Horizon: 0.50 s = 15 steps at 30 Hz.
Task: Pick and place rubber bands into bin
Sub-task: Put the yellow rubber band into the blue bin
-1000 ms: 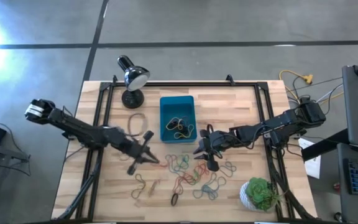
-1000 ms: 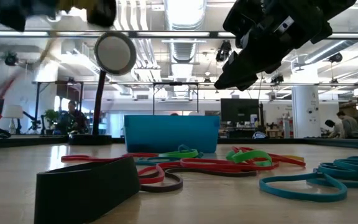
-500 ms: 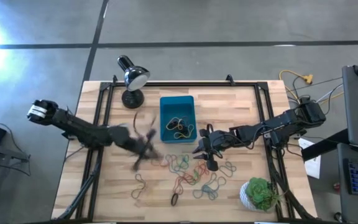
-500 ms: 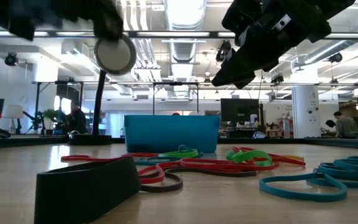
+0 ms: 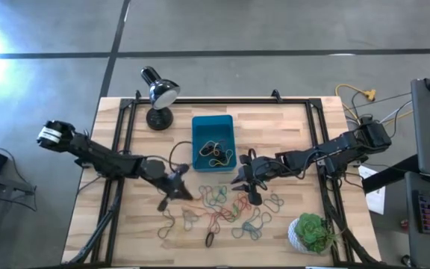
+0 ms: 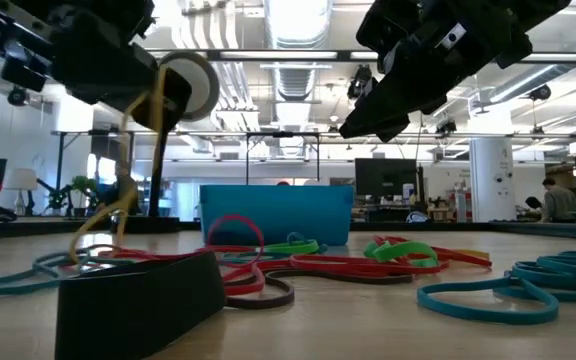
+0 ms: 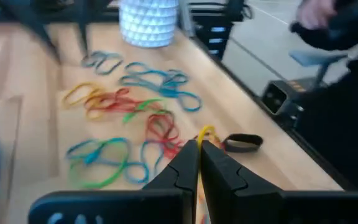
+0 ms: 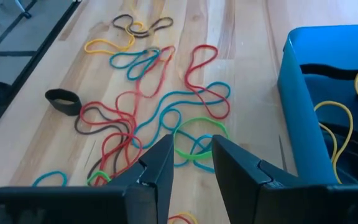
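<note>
rubber bands (image 5: pixel 230 209) lie scattered on the tabletop (image 5: pixel 290 127) near the bin (image 5: pixel 213 141). left fingers (image 5: pixel 176 179) pinch a yellow band (image 6: pixel 133 170); right fingers (image 5: pixel 246 178) hover slightly parted, empty.

high: overhead, straight down | low: tabletop level | both: bin (image 5: pixel 213 142)
</note>
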Tool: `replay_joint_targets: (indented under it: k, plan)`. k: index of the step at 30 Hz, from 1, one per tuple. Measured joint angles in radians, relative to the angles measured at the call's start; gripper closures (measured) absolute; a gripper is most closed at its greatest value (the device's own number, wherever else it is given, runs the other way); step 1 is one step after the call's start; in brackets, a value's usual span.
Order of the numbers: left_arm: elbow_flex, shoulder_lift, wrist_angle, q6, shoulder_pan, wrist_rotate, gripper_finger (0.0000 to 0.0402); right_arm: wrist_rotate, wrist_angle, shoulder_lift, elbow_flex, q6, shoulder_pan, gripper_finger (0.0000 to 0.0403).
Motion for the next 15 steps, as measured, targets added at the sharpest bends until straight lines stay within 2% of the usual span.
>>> replay_joint_targets:
  k: [2, 5, 12, 15]
  plan:
    - [0.008, 0.007, -0.007, -0.045, 0.004, -0.067, 0.0401, 0.000, -0.009, 0.000, 0.000, 0.002, 0.000, 0.0298]
    - [0.010, 0.046, 0.102, 0.026, 0.000, 0.034, 0.0401, 0.000, -0.009, 0.000, 0.000, 0.002, 0.000, 0.0298]
    - [0.004, 0.083, 0.121, 0.029, 0.010, -0.047, 0.0401, -0.031, 0.080, 0.000, 0.000, -0.006, 0.000, 0.0298]
    - [0.008, 0.109, 0.248, 0.053, 0.009, -0.065, 0.0401, -0.046, 0.116, 0.004, 0.000, -0.014, 0.001, 0.0298]
